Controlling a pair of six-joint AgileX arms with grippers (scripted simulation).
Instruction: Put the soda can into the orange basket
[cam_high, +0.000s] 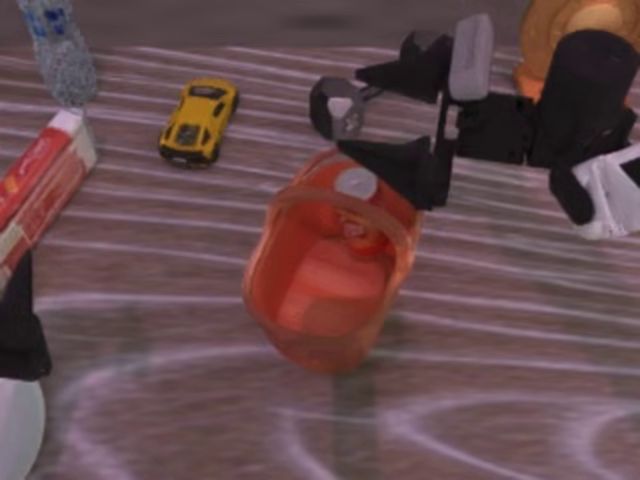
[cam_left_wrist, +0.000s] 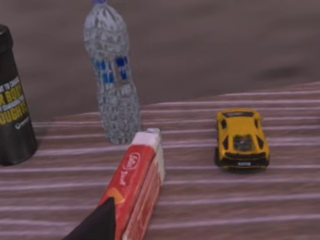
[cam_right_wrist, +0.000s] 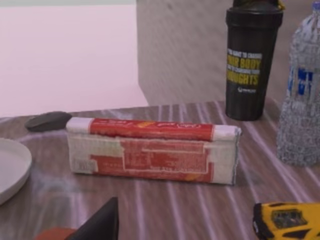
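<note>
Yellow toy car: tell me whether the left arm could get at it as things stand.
Probably yes. The yellow toy car stands alone on open table, apart from the red-and-white box and orange basket. The left arm is parked at the left edge, the box nearest its path.

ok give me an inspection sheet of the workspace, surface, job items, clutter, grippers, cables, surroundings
Surface: brown wood-grain table with pale curved lines.
Job's things: small red soda can standing inside the translucent orange oval basket.
Clutter: yellow toy car, long red-and-white box, clear plastic water bottle, black shaker bottle, white plate, dark grey oval object, golden disc on orange stand.
Grippers: right gripper open, above the basket's far end; left arm parked at the left edge.
Cables: nothing seen.
Surroundings: plain grey wall.
</note>
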